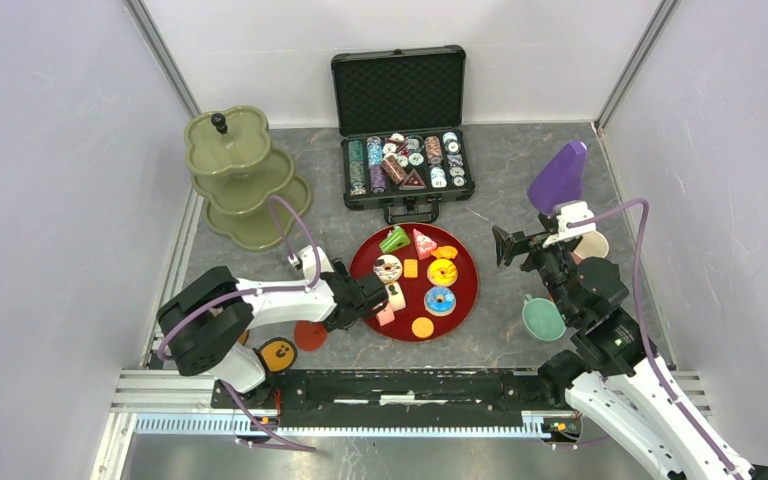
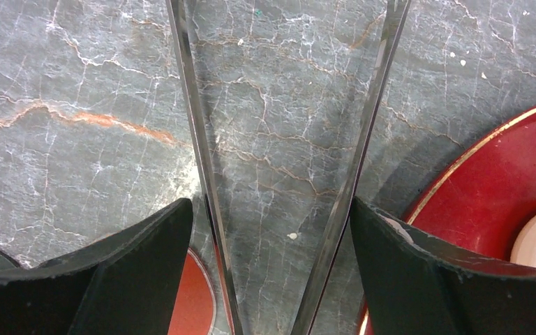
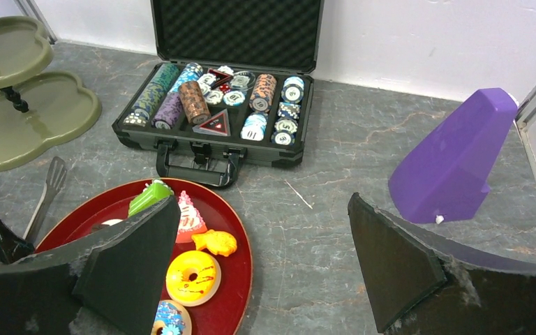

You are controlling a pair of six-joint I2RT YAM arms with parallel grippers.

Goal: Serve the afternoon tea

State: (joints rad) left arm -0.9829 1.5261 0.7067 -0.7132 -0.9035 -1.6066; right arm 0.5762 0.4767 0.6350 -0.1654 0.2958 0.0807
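Metal tongs [image 2: 202, 174] between open L gripper's fingers; spread tips over donut [image 1: 388, 268], squeeze gently. R gripper [image 1: 508, 246] wide, empty.

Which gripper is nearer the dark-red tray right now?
Left. The left gripper is at the dark-red tray's left rim, open around tongs. The right gripper hangs open over bare table, off the tray's right edge.

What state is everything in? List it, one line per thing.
left gripper: open around the tongs
tongs: spread open, nothing between them
right gripper: open, empty
three-tier stand: upright, tiers empty
poker chip case: lid open, filled with chips
red tray: loaded with treats
teal cup: empty
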